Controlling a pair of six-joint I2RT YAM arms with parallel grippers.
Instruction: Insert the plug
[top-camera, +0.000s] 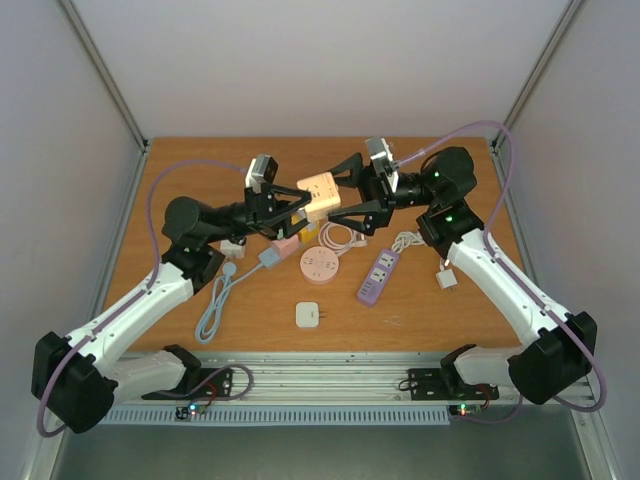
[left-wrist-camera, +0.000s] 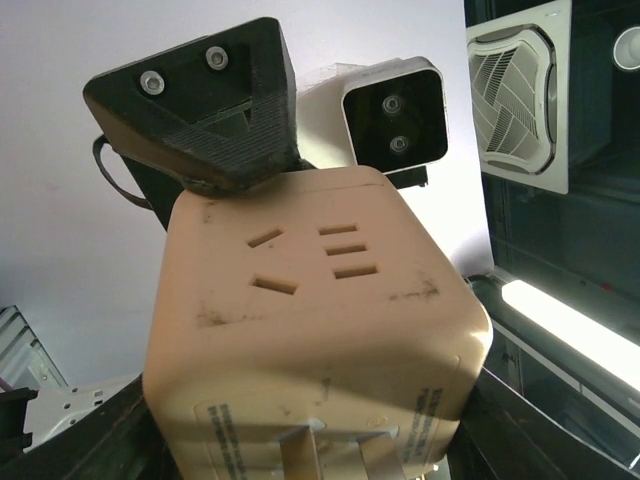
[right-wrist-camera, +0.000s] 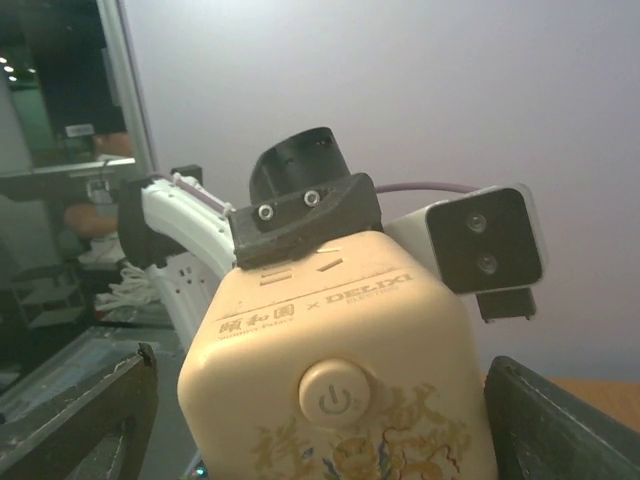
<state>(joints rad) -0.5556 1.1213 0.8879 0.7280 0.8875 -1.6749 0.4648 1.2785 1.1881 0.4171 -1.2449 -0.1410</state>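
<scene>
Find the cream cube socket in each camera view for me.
Top external: cream cube socket at centre, between the two arms.
Left wrist: it fills the lower middle, slotted face showing.
Right wrist: it sits lower middle, power button facing the lens.
Landmark: right wrist camera, seen from top and left wrist; left wrist camera, from top and right wrist.

Clutter on the table (top-camera: 470, 310)
Round pink socket (top-camera: 321, 266) mid-table; purple power strip (top-camera: 378, 277) at its 3 o'clock (tilted), white square adapter (top-camera: 309, 314) at 6.
</scene>
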